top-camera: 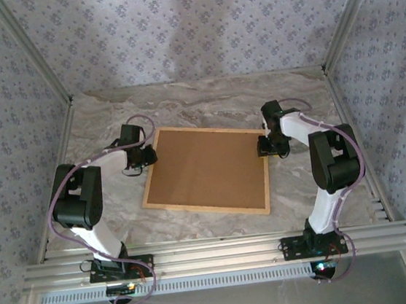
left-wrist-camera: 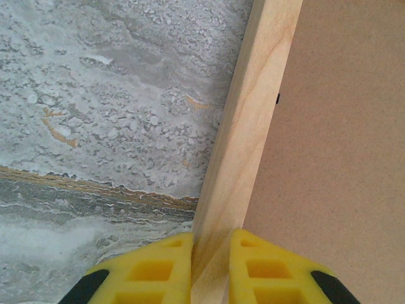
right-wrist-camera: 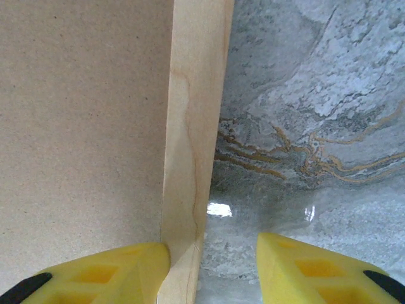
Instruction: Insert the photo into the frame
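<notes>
The light wood frame (top-camera: 206, 209) lies flat on the table with a plain brown backing board (top-camera: 208, 167) showing inside it. The photo is hidden. My left gripper (top-camera: 145, 157) is at the frame's left side, near the far corner. In the left wrist view its yellow fingers (left-wrist-camera: 158, 269) are shut on the wooden rail (left-wrist-camera: 247, 126). My right gripper (top-camera: 265, 147) is at the right side, near the far corner. In the right wrist view it (right-wrist-camera: 212, 247) stands open astride the rail (right-wrist-camera: 193, 126): the left finger touches the rail's inner side and the right finger (right-wrist-camera: 304, 266) stands well clear of it.
The table (top-camera: 205, 104) is grey marble with patterned walls on three sides. Aluminium rails (top-camera: 215, 257) carry both arm bases along the near edge. Bare marble lies left of the frame (left-wrist-camera: 95, 126) and right of it (right-wrist-camera: 316, 126).
</notes>
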Controlling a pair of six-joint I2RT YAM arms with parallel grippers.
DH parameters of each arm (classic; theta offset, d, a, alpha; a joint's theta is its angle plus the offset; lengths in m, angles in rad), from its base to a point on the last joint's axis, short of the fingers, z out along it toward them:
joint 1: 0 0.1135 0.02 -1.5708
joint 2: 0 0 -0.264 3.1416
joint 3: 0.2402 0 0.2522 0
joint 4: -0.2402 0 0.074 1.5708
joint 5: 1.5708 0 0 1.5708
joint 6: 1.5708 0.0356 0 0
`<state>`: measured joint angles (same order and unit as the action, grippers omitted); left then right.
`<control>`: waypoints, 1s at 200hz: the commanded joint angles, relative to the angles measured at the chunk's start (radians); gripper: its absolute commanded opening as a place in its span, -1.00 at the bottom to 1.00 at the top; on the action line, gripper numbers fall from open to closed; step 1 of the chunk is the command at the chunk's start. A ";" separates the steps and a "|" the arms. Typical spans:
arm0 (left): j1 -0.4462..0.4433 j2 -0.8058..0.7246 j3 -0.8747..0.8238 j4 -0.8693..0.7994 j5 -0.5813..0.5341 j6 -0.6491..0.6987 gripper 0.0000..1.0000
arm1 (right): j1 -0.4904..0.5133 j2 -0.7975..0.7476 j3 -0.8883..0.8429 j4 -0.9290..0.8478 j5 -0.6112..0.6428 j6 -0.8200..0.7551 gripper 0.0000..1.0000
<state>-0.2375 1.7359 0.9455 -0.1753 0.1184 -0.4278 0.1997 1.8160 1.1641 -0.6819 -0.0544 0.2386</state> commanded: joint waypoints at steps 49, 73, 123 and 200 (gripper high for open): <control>-0.001 0.060 -0.038 -0.079 -0.011 0.002 -0.65 | 0.062 0.087 -0.002 0.051 -0.023 -0.004 -0.03; -0.002 0.057 -0.038 -0.082 -0.014 0.004 -0.65 | 0.072 0.094 0.003 0.059 -0.003 -0.020 0.01; -0.002 0.054 -0.040 -0.085 -0.021 0.007 -0.65 | 0.088 0.106 0.018 0.062 0.016 -0.044 0.08; -0.002 0.053 -0.047 -0.085 -0.023 0.006 -0.65 | 0.096 0.108 0.019 0.075 -0.017 -0.060 0.19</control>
<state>-0.2371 1.7351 0.9451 -0.1741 0.1146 -0.4255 0.2508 1.8538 1.2034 -0.7033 0.0479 0.1886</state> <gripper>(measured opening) 0.177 0.590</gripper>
